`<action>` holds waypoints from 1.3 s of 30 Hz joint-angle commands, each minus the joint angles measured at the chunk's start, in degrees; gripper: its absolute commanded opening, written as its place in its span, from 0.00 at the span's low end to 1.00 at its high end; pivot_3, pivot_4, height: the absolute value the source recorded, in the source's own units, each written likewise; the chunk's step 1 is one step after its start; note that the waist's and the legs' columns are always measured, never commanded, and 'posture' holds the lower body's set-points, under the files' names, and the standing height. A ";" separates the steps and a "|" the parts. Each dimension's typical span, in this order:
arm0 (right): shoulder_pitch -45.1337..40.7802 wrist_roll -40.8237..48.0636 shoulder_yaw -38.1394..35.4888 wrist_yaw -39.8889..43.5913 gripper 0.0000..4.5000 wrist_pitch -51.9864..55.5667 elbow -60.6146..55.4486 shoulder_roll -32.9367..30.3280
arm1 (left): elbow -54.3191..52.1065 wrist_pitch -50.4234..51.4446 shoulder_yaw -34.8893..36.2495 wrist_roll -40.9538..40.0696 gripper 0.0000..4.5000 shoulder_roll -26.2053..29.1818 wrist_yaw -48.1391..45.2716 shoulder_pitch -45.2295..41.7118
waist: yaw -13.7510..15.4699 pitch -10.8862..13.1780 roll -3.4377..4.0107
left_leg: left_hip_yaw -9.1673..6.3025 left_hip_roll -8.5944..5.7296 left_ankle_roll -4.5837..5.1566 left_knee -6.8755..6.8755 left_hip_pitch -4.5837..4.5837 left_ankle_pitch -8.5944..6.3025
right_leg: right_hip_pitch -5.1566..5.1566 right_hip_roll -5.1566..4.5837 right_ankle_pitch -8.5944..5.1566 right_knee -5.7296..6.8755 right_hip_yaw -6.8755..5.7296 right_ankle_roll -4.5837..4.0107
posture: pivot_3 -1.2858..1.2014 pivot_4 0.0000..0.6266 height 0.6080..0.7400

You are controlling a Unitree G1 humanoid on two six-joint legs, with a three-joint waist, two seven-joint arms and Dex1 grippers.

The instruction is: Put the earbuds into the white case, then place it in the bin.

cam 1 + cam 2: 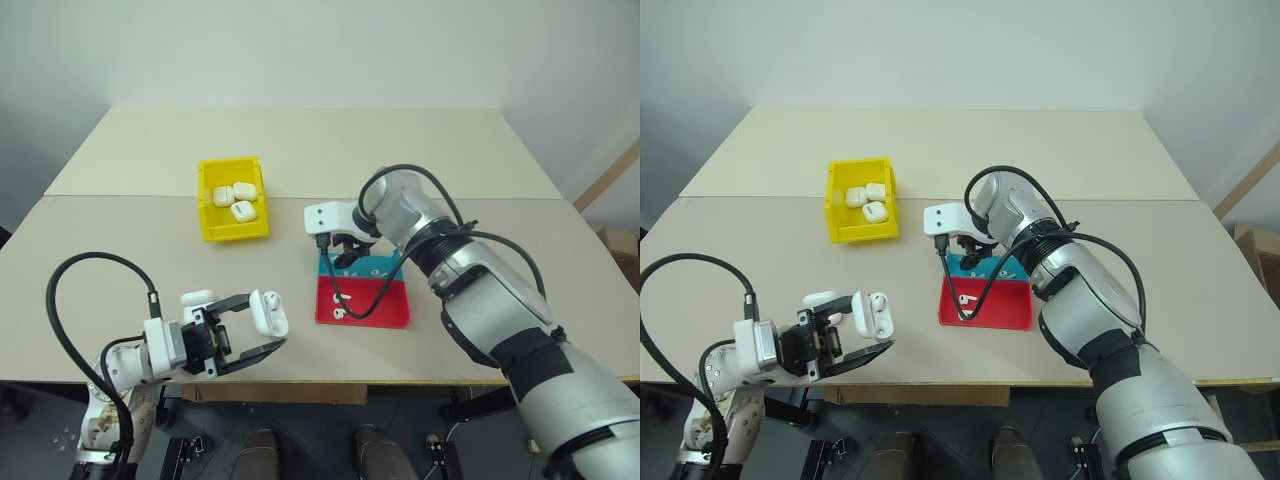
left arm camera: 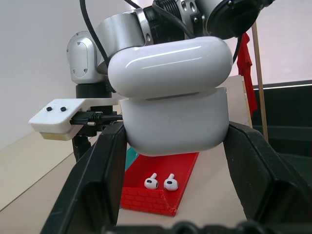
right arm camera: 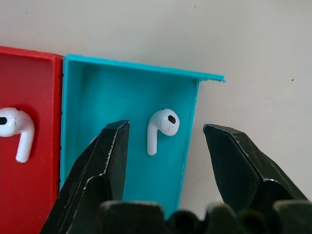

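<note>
Beige surface (image 1: 450, 160) under white walls; we read no labels; left end effector (image 1: 262, 333) grips white case (image 1: 268, 312), right end effector (image 3: 165, 141) open over 1 earbud (image 3: 162, 127).

White case (image 2: 174, 95): glossy smooth plastic. Earbuds (image 2: 161, 182): glossy white plastic. Tray (image 3: 126, 122): matt red and blue plastic, its red outer wall (image 2: 146, 200) brick-textured. Bin (image 1: 232, 212): smooth yellow plastic. Gripper fingers (image 3: 243, 165): matt black. Table (image 1: 420, 150): matt, smooth
</note>
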 commanded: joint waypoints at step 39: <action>-1.58 -3.98 -4.40 -3.74 0.45 -3.74 6.77 4.55 | -2.03 -2.48 -1.36 1.41 0.60 0.96 2.58 -0.64 | -1.14 0.00 0.00 | -0.02 0.00 0.00 -0.03 0.04 0.00 | 0.01 0.01 0.00 0.06 0.01 0.00 | 0.52 0.24 1.00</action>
